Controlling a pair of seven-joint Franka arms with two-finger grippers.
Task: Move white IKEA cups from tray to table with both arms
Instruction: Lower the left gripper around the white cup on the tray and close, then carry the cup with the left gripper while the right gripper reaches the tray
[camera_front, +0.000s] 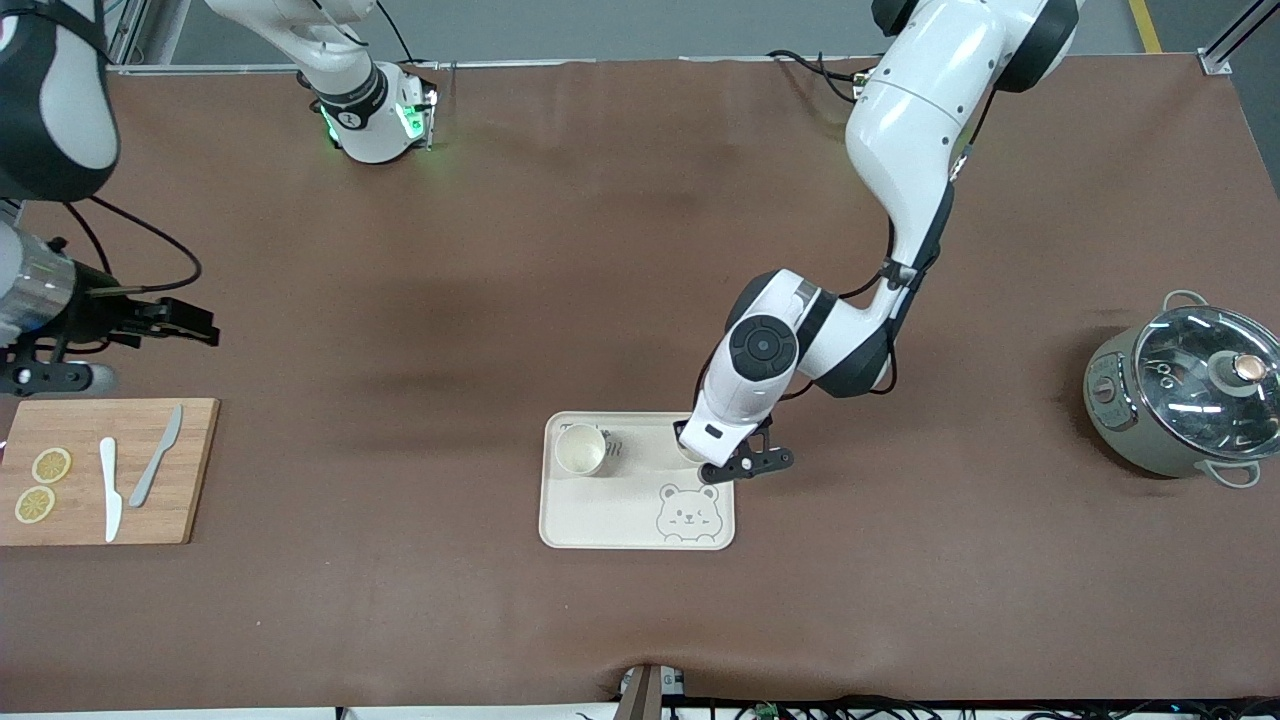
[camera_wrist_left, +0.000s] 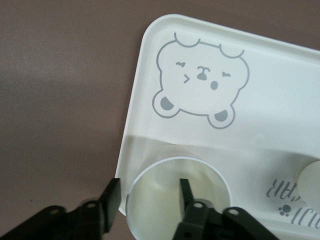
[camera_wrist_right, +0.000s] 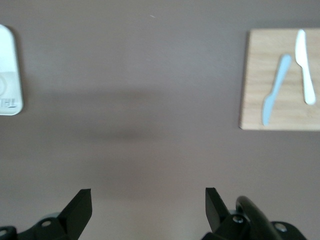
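Observation:
A white cup (camera_front: 581, 449) stands on the bear tray (camera_front: 600, 510), on its part farther from the front camera. The second white cup (camera_wrist_left: 165, 200) stands on the same part of the tray, at the corner toward the left arm's end. My left gripper (camera_wrist_left: 150, 197) is down on it. One finger is inside the cup and one outside, parted well wider than the wall. In the front view the left gripper (camera_front: 697, 452) hides most of that cup. My right gripper (camera_wrist_right: 148, 205) is open and empty over bare table, and it also shows in the front view (camera_front: 195, 322).
A wooden cutting board (camera_front: 105, 470) with two knives and lemon slices lies at the right arm's end. A grey-green lidded pot (camera_front: 1185, 400) stands at the left arm's end. The first cup's edge shows in the left wrist view (camera_wrist_left: 312, 182).

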